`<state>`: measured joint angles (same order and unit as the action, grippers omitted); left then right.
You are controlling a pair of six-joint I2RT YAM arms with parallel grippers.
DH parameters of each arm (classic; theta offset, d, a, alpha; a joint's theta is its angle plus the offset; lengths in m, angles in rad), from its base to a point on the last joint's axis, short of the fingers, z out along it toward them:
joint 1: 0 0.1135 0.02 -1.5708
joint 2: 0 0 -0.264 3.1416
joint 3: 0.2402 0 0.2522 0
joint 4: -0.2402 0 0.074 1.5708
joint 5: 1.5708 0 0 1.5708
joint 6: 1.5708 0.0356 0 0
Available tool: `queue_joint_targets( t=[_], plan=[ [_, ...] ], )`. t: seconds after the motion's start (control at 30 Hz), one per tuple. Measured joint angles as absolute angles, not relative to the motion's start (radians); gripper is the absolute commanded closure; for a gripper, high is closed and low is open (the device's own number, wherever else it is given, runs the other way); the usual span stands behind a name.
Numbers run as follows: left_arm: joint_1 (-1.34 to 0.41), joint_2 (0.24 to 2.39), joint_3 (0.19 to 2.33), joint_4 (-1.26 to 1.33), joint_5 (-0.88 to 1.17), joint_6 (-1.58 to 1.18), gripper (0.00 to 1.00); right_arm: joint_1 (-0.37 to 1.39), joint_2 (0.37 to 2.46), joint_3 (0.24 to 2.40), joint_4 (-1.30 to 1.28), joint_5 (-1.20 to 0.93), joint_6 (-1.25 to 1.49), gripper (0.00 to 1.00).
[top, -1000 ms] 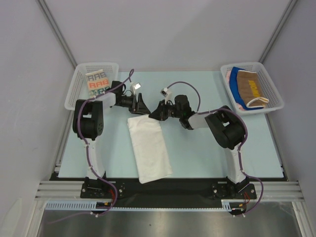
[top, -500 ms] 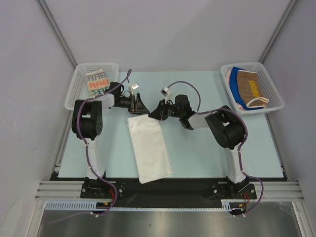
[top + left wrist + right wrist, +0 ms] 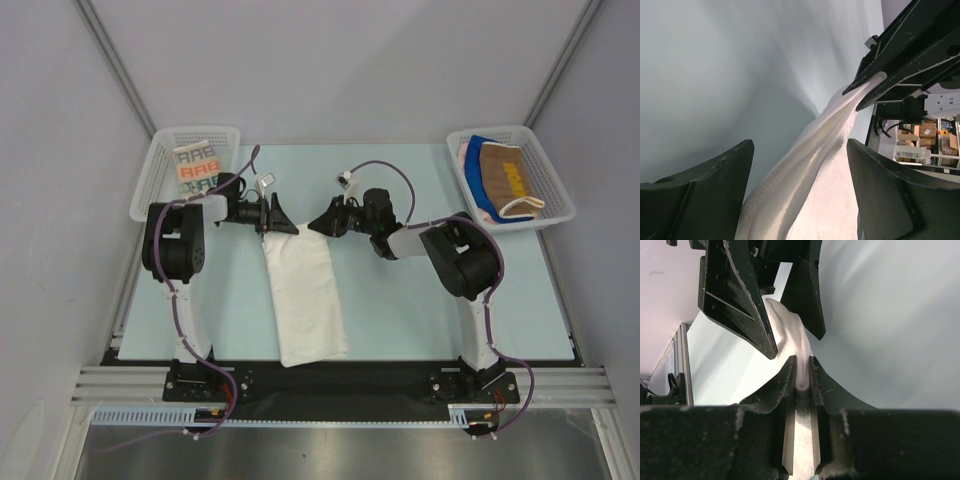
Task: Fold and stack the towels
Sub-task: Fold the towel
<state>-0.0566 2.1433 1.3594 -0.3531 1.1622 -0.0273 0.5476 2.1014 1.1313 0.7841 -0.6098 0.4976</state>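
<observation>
Where right end effector [image 3: 800, 364] clamps, far edge of white towel [image 3: 305, 295]

Only readable text is on the cream towel [image 3: 194, 167] in the left basket [image 3: 150, 180], top view. Big block capitals in three stacked rows: top row grey, middle orange, bottom teal. Each row is the same three letters and reads roughly "RRB"; the middle letter could be an A, can't settle it at this size.

Brown towel [image 3: 508, 177] in the right basket [image 3: 560, 192] has yellow print running along it. It looks like lettering plus a figure but is too small to read.

Left wrist view: cardboard boxes [image 3: 926, 132] in the far background, any markings on them blurred. Right wrist view: nothing legible.
</observation>
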Motion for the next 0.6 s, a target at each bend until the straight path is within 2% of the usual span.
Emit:
queue_joint_targets(
  t=[0.2, 0.4, 0.5, 0.53, 0.6],
  plan=[
    [-0.060, 2.143, 1.362, -0.364, 1.161, -0.025, 0.20, 0.548, 2.102, 1.132, 0.784, -0.610, 0.498, 0.85],
    [-0.077, 2.144, 1.382, -0.414, 1.127, -0.007, 0.26, 0.548, 2.102, 1.134, 0.783, -0.610, 0.497, 0.84],
    [-0.081, 2.144, 1.392, -0.436, 1.109, 0.000, 0.34, 0.548, 2.103, 1.139, 0.773, -0.609, 0.495, 0.84],
    [-0.083, 2.144, 1.398, -0.445, 1.100, 0.001, 0.40, 0.549, 2.104, 1.142, 0.767, -0.609, 0.493, 0.84],
    [-0.083, 2.144, 1.407, -0.461, 1.083, 0.002, 0.46, 0.552, 2.112, 1.156, 0.758, -0.606, 0.485, 0.84]
  ],
)
